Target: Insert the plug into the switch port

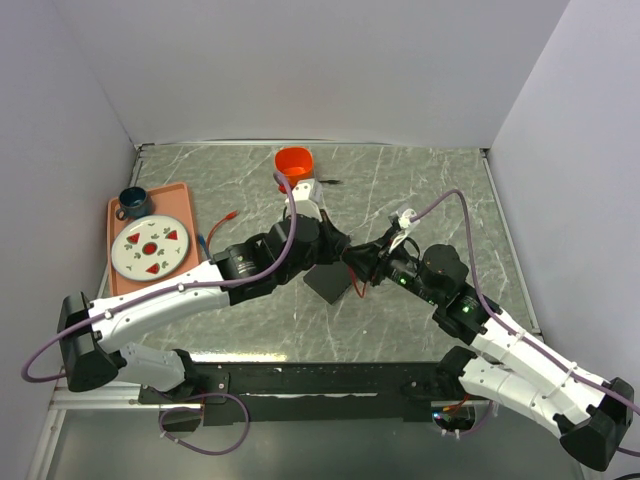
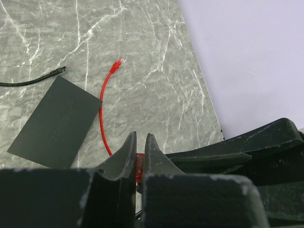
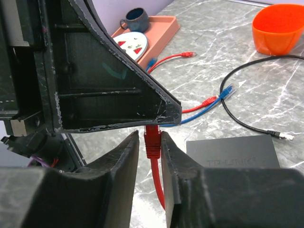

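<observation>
The red plug [image 3: 153, 145] hangs in the air above the table, with its cable trailing down. My left gripper [image 2: 140, 135] is shut on the plug's tip [image 2: 139, 164]. From the other side my right gripper [image 3: 150, 135] stands open around the plug's boot: one finger touches it and a thin gap shows at the other. The two grippers meet tip to tip [image 1: 348, 256] high over the flat black box [image 1: 325, 285], which lies flat on the table [image 3: 232, 152]. The switch port in the box's narrow edge is hidden.
An orange cup [image 1: 294, 160] stands at the back. A salmon tray [image 1: 185, 200] on the left holds a plate [image 1: 150, 247] and a dark mug [image 1: 132, 203]. Loose red [image 3: 209, 101], blue [image 3: 228, 90] and black [image 3: 280, 135] cable ends lie near the box.
</observation>
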{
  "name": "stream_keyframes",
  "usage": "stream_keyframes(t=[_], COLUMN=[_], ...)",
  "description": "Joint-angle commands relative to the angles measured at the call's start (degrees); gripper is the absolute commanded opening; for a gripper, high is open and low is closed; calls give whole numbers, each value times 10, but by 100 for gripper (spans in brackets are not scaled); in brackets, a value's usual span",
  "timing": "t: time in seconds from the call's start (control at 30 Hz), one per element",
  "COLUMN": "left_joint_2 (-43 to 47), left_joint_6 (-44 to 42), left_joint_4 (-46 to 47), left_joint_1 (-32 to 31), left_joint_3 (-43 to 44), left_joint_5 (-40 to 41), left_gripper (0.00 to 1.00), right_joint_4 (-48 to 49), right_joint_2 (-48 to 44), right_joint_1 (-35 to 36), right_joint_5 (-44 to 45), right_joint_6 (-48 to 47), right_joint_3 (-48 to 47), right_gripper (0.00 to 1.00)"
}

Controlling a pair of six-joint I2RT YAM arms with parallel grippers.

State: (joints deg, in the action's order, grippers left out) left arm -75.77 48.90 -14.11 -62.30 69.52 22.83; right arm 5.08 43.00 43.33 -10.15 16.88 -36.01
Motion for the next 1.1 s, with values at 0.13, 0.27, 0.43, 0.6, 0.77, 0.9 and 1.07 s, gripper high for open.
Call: stream_keyframes(t=[0.13,0.27,0.43,0.6,0.77,0.9,1.07], left_joint_2=[28,29,30,43,94,110,63], left_joint_6=[7,8,-5,-23,-60,-80,-110], left_joint_4=[42,45,54,11,26,43,72], left_joint_1=[-1,-2,-2,4,65,146,186], left_joint_3=[4,3,-2,5,-41,-92,-133], left_joint_5=[9,6,-9,41,6,-53,-110], left_gripper=[1,1,23,95,99,97,97], right_joint_4=[25,23,21,-16,-72,-118,-182], right_joint_2=[-1,10,10,8,-8,-5,34], right_joint_1=[8,7,7,7,7,6,2], right_joint_5=[-21,-29,-12,18,55,100,148], right_joint_6=[-1,-1,3,-11,-19,-1,44], right_joint_3=[1,0,6,11,37,56,63], right_gripper=[17,0,0,0,0,0,0])
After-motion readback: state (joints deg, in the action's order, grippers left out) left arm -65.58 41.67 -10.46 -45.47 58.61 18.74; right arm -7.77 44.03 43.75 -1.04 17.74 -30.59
